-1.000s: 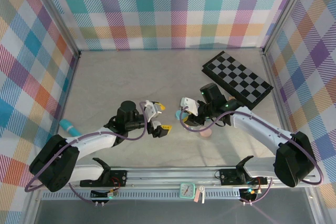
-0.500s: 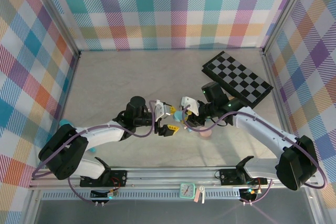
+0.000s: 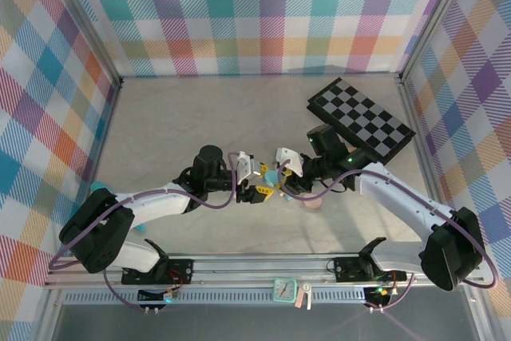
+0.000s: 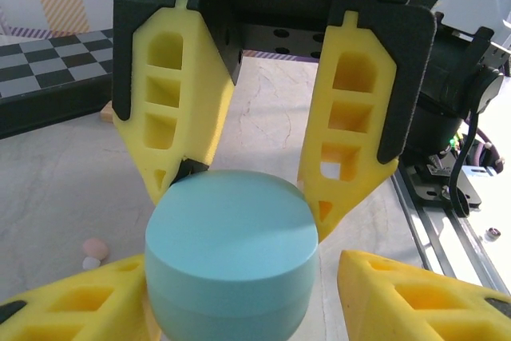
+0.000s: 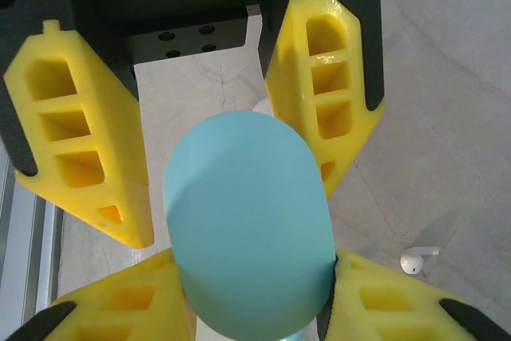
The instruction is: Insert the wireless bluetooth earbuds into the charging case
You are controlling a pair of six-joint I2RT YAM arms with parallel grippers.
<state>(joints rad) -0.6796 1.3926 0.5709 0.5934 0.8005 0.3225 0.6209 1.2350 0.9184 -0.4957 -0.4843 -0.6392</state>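
Pale marbled bench (image 3: 184,125), plaid walls (image 3: 255,13) on three sides. Teal case (image 4: 230,233) was my reference: lid shut, sitting between both pincers, which faced each other nose to nose. Couldn't tell whether it rested on the bench.

Right pincer (image 5: 255,265) was clenched on the teal case, with both yellow fingers (image 4: 180,129) pressed to its sides. Left pincer (image 4: 243,265) straddled the teal case from the opposite end without gripping. One finger touched it and the other showed a thin gap (bench visible through it), so call it released.

Checkerboard (image 3: 361,121) lay flat behind and right of the teal case, well apart. White stemmed earbud (image 5: 419,259) lay on the bench right of the teal case in the right wrist view, touching nothing. Pink piece (image 4: 96,247) and white piece (image 4: 90,263) sat together left of the teal case in the left wrist view, too small to confirm as earbuds. Pink rounded item (image 3: 313,204) sat near the teal case, right and toward the bases.
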